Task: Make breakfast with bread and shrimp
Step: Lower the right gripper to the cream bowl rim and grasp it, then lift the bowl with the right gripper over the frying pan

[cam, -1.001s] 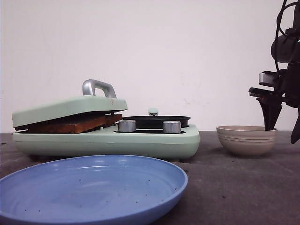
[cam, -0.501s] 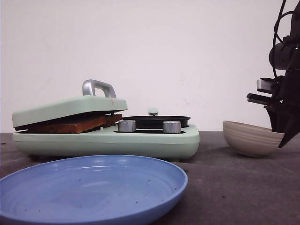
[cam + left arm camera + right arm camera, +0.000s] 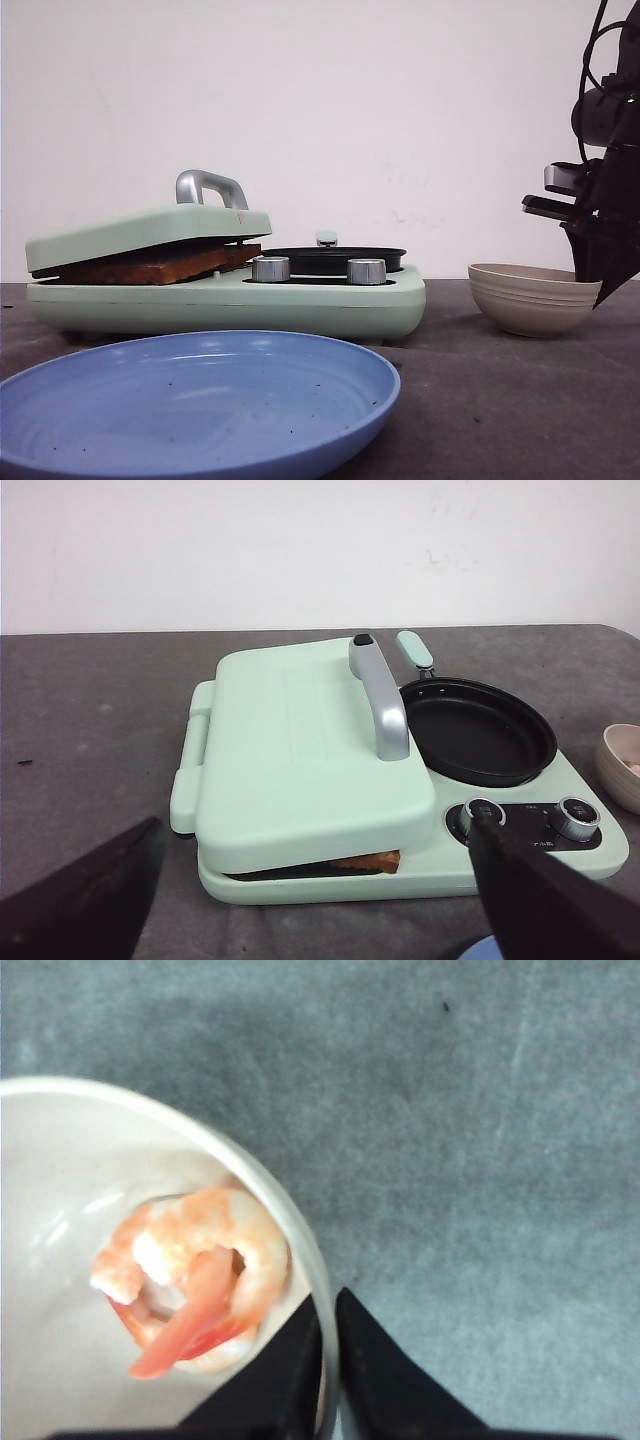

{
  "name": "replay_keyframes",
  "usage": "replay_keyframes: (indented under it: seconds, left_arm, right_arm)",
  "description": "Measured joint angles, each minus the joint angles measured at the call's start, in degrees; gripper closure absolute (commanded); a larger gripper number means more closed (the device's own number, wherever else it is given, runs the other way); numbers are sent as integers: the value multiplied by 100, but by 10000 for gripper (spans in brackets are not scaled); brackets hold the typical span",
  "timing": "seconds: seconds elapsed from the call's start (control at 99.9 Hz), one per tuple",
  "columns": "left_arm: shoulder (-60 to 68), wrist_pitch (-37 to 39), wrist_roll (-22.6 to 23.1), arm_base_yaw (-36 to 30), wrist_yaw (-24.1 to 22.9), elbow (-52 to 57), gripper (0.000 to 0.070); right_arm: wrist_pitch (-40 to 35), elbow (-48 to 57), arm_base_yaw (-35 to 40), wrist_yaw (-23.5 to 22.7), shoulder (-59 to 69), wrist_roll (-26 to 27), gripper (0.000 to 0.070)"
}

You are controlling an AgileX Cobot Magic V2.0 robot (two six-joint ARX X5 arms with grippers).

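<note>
Front view, nearest: wide shallow blue plastic plate [image 3: 190, 400] on dark grey table [image 3: 500, 400], speckled with dark crumbs. Behind it, mint-green breakfast maker [image 3: 225, 295] with two silver knobs [image 3: 270, 268], lid resting tilted on browned toasted bread [image 3: 160, 265], crust edge sticking out of the front gap. Silver arched handle [image 3: 210, 186] on top of lid. Round black frying pan [image 3: 335, 259] on the maker's right half, just behind the knobs. Right of the maker, apart from it, beige ribbed bowl [image 3: 532, 298], sitting slightly tilted. Black right gripper [image 3: 598, 275] down at the bowl's right rim.

Right wrist view: right gripper [image 3: 330, 1360] pinched on the bowl [image 3: 250, 1175] rim, one finger inside, one outside, rim wall between them. Curled pink-orange shrimp [image 3: 195, 1280] lying inside the bowl, near the held rim, just beside the inner finger; touching or not, cannot tell.

Left wrist view: left gripper [image 3: 310, 910] hovering above and in front of the maker [image 3: 300, 770], fingers [image 3: 545, 900] spread wide, holding nothing. Bread [image 3: 360, 861] corner peeking out under lid. Pan [image 3: 478, 730] bare. Bowl [image 3: 622, 765] at frame edge, pale lump [image 3: 633, 769] inside. White wall [image 3: 350, 100] at the back.
</note>
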Motion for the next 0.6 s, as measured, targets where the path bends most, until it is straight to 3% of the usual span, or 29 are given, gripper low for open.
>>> replay_keyframes:
  seconds: [0.461, 0.601]
  left_arm:
    - [0, -9, 0, 0, 0, 0, 156]
    - [0, -22, -2, 0, 0, 0, 156]
  right_arm:
    - [334, -2, 0, -125, -387, -2, 700]
    - [599, -2, 4, -498, -841, 77, 700]
